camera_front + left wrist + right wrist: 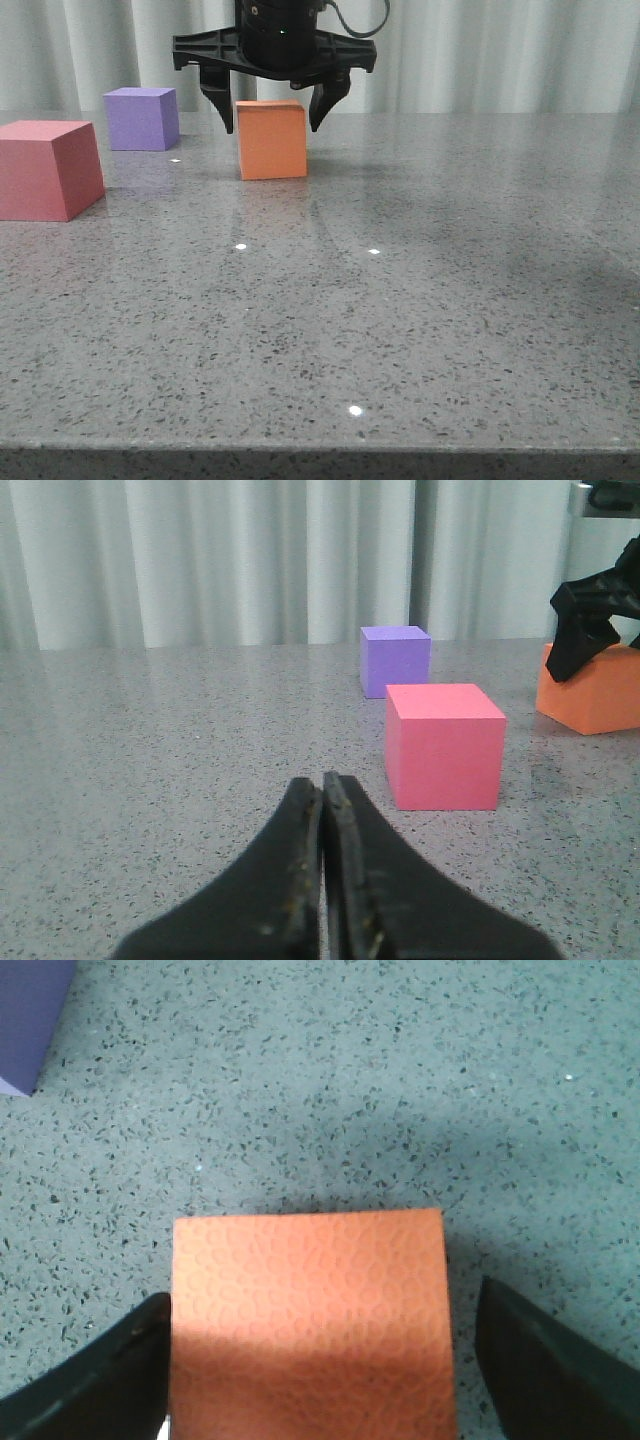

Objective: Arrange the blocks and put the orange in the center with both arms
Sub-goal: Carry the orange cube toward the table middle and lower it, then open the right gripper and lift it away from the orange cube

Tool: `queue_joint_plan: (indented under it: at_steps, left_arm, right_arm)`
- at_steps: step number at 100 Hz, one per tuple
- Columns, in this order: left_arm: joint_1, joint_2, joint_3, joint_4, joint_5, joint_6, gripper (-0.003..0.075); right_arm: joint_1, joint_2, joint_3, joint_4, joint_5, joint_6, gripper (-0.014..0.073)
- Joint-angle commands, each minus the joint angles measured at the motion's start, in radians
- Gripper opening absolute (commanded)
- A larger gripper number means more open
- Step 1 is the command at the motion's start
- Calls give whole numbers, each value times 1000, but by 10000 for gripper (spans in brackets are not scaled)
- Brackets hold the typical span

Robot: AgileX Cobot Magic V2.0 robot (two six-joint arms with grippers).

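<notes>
Bare tabletop (450,300) beside orange cube (271,139)

Matte orange cube (308,1320); glossy speckled stone table (450,300).

Looks like a lab or test bench to me, not a home. I'm seeing a grey speckled stone-look tabletop (420,330), bare apart from three plain foam-like cubes: pinkish-red cube (45,168) at 9 o'clock, purple cube (142,118) at 10, orange cube (271,139) near 12. Pale pleated curtain (500,55) closes off the whole back. Small ceiling-light glints on the tabletop. No household clutter visible.
</notes>
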Motion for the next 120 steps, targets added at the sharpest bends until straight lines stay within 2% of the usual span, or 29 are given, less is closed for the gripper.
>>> queue_joint_plan:
  at_steps: [1,13,33,45,60,75,94,120]
  left_arm:
    - [-8,-33,41,0,-79,-9,-20]
    - [-8,-33,41,0,-79,-9,-20]
    - [-8,-33,41,0,-79,-9,-20]
    - [-8,-33,41,0,-79,-9,-20]
    - [-8,-33,41,0,-79,-9,-20]
    - [-8,-33,41,0,-79,-9,-20]
    - [-8,-33,41,0,-79,-9,-20]
    - [-8,-33,41,0,-79,-9,-20]
  right_arm:
    - [-3,-88,-51,-41,-14,0,605]
    - [-3,-121,-83,-51,11,-13,605]
    - [-29,-213,-121,-49,21,-161,605]
    - [-79,-273,-121,-20,42,-261,605]
    - [-155,-328,-117,88,121,-434,605]
    - [-241,-376,-89,137,182,-484,605]
    - [-347,-493,94,145,147,-508,605]
    - [-484,-788,582,148,-67,-508,605]
